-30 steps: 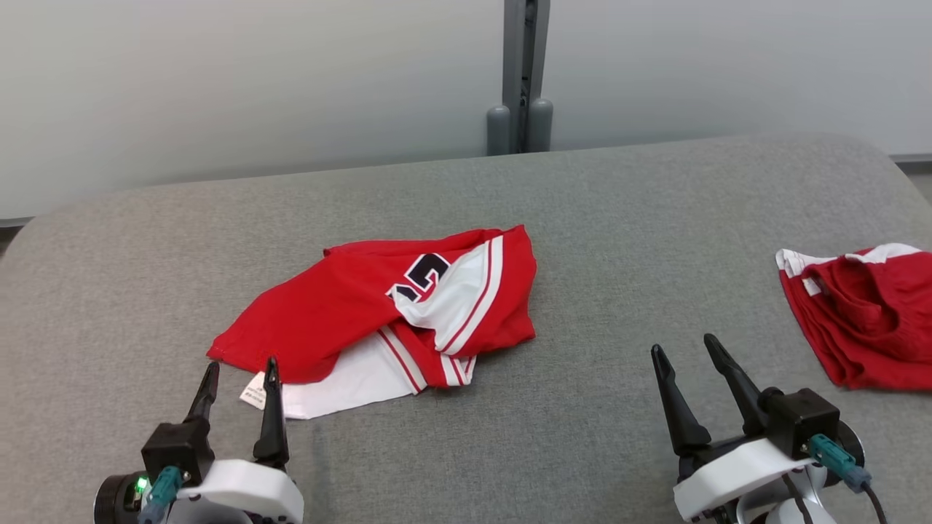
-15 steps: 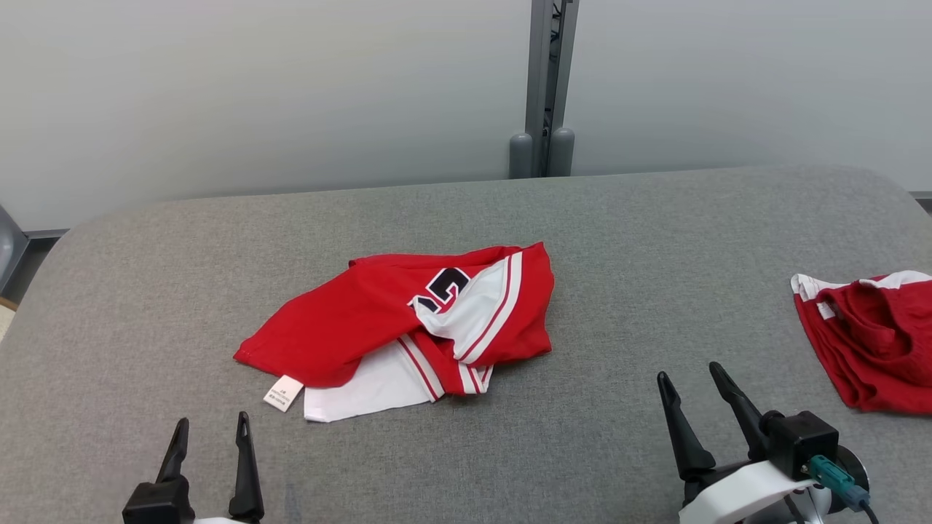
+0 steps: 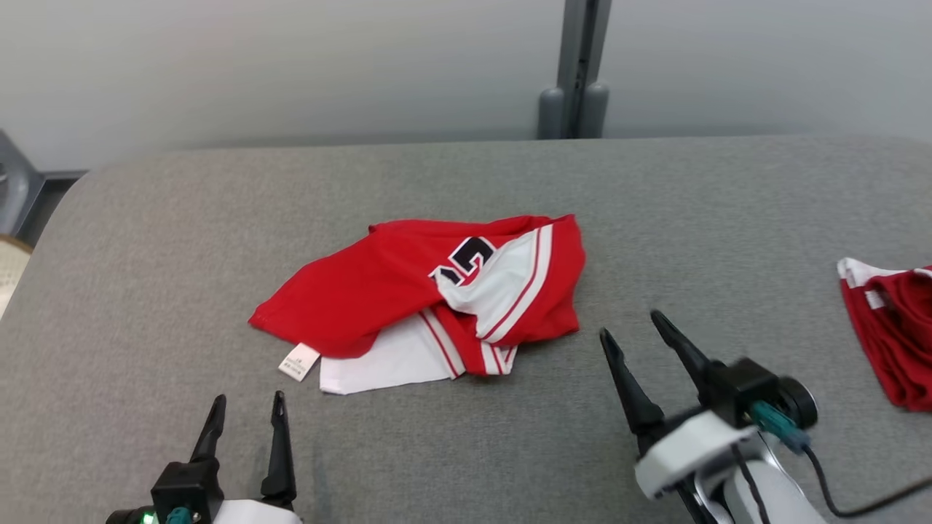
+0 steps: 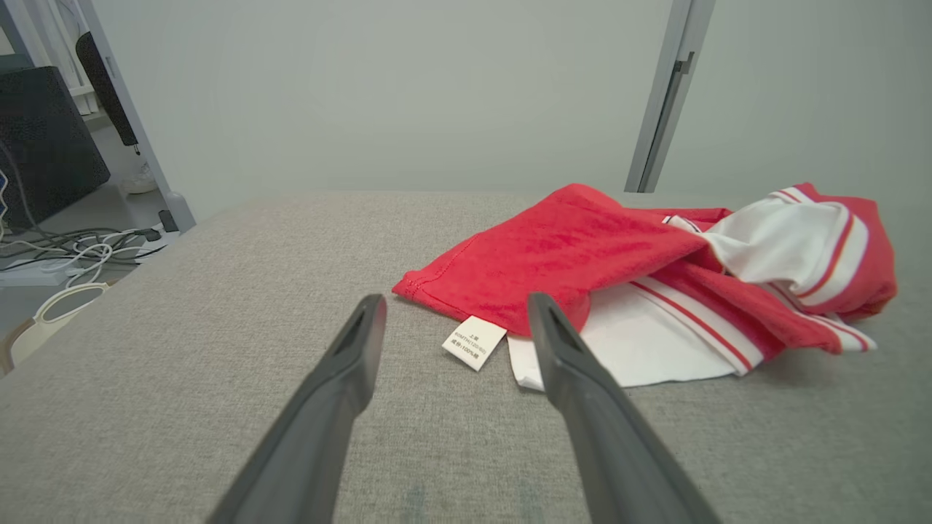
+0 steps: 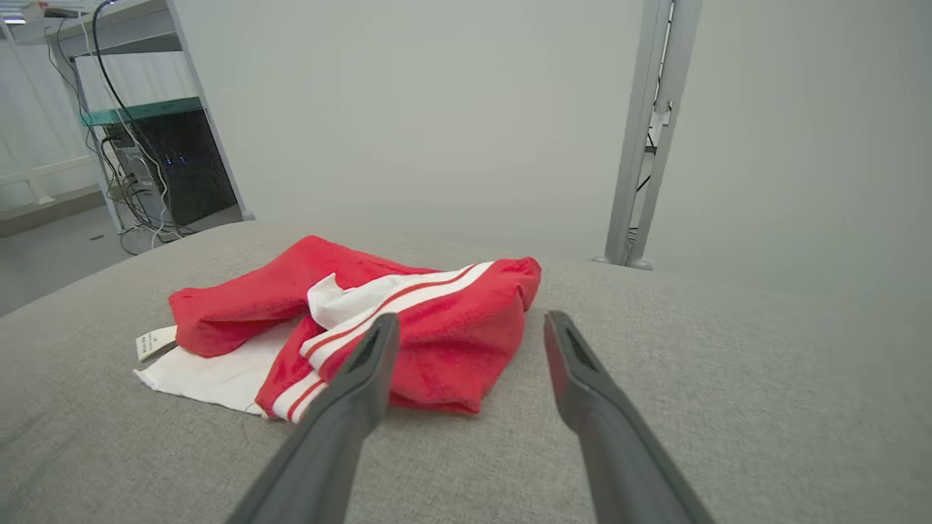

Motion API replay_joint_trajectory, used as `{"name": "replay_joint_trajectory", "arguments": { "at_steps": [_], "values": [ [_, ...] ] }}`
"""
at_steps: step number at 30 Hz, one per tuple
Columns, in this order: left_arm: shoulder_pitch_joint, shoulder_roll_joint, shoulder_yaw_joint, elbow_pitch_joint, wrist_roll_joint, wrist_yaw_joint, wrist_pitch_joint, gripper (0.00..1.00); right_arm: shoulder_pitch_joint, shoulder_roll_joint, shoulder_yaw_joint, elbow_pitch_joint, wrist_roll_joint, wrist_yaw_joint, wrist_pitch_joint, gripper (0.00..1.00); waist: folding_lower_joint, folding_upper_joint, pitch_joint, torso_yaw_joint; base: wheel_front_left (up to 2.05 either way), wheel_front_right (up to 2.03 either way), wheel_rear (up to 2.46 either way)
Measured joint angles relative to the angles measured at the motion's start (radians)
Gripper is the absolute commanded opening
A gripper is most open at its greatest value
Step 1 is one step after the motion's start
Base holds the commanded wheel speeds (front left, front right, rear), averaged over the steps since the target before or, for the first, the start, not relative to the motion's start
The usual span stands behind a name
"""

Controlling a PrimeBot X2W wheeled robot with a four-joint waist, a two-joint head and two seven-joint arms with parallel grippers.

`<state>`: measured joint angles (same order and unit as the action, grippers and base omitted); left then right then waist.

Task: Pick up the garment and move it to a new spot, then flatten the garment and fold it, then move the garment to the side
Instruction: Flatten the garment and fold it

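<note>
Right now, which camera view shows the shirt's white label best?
Left wrist view: the label lies close and flat, its printed lines visible. The head view shows it small; the right wrist view shows it far off, beside the shirt.

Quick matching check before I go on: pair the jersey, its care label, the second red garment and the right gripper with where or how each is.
1 jersey
2 care label
3 second red garment
4 right gripper

A far right of head view
B open, holding nothing
C crumpled, centre
D flat beside jersey's near-left corner

Pairs: 1-C, 2-D, 3-A, 4-B
</note>
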<state>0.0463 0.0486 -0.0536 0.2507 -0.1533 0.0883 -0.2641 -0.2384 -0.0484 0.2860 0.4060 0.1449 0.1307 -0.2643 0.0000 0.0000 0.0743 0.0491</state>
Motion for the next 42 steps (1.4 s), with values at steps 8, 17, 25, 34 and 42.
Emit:
{"name": "replay_joint_trajectory", "arguments": {
  "at_steps": [8, 17, 25, 34, 42],
  "values": [
    [-0.036, 0.001, -0.055, 0.028, -0.047, 0.007, 0.0, 1.0, -0.279, -0.078, 0.207, 0.193, -0.027, 0.0, 0.003, 1.0, 0.0, 0.0, 0.068, 0.1, 0.0, 0.0, 0.0],
    [-0.051, 0.001, -0.087, 0.043, -0.087, 0.02, 0.0, 1.0, -0.505, -0.178, 0.518, 0.329, 0.109, 0.0, 0.126, 1.0, 0.0, 0.0, 0.111, 0.182, 0.0, 0.0, 0.0],
    [-0.056, 0.0, -0.106, 0.038, -0.109, 0.033, 0.0, 1.0, -0.633, -0.25, 0.753, 0.366, 0.233, 0.0, 0.239, 1.0, 0.0, 0.0, 0.127, 0.201, 0.0, 0.0, 0.0],
    [-0.073, 0.0, -0.104, 0.032, -0.121, 0.035, 0.0, 1.0, -0.673, -0.268, 0.825, 0.42, 0.31, 0.0, 0.262, 0.0, 0.0, 0.0, 0.148, 0.195, 0.0, 0.0, 0.0],
    [-0.076, 0.0, -0.105, 0.031, -0.127, 0.035, 0.0, 1.0, -0.739, -0.285, 0.724, 0.49, 0.33, 0.0, 0.137, 0.0, 0.0, 0.0, 0.16, 0.19, 0.0, 0.0, 0.0]
  ]
}}
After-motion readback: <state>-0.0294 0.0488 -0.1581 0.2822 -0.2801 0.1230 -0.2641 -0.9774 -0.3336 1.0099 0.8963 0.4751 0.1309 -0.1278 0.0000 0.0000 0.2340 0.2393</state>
